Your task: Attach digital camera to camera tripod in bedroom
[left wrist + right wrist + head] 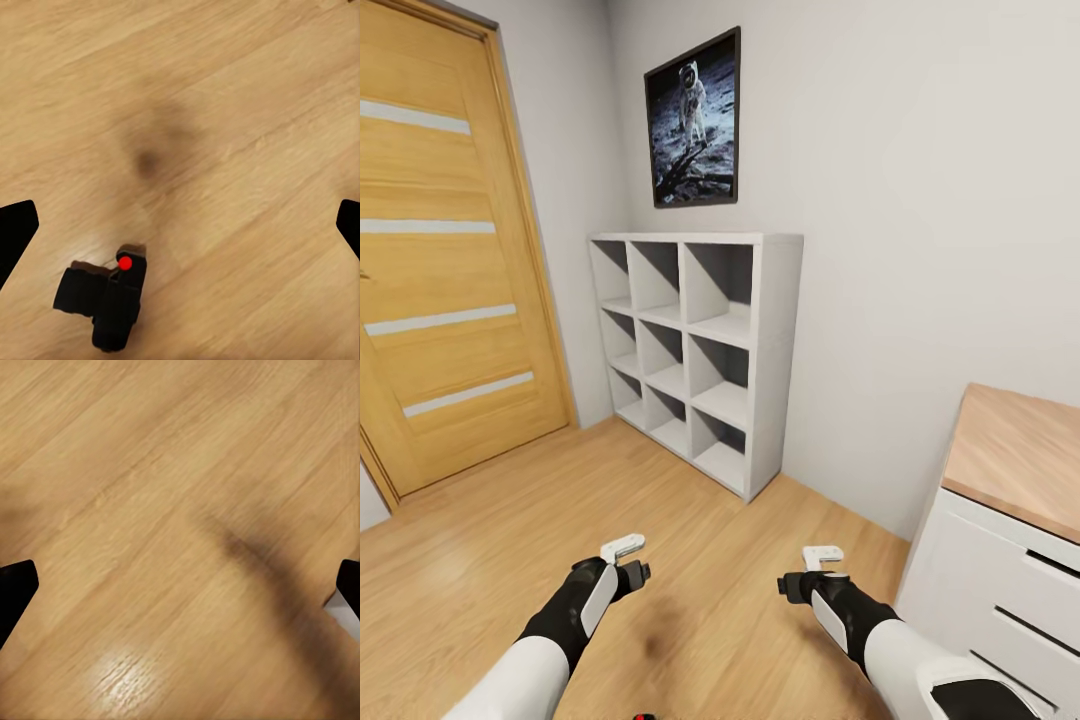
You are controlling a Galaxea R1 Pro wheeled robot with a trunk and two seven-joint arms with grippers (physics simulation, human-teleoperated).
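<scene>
The digital camera is lying on the light wood plank floor, as the left wrist view is showing. Its body is matte black and boxy, with a small red button on its upper face. A soft dark shadow is falling on the planks near the camera. In the head view, a small black and red fragment at the bottom edge, between the two arms, is probably the same camera, though too little is visible to confirm.

The left pincer is hanging above the floor, holding nothing. In its wrist view the two dark fingertips are sitting at opposite edges of the picture, so the jaws are standing wide apart. The camera is lying below the pincer, not between the fingers.

The right pincer is likewise hanging over bare planks, spread wide and gripping nothing; its fingertips are also sitting at opposite edges of its wrist view.

Ahead of the arms, a white cube shelf with nine open compartments is standing against the pale wall. A framed astronaut picture is hanging above it. A wooden door is standing at the left. A white drawer cabinet with a wood top is standing at the right.
</scene>
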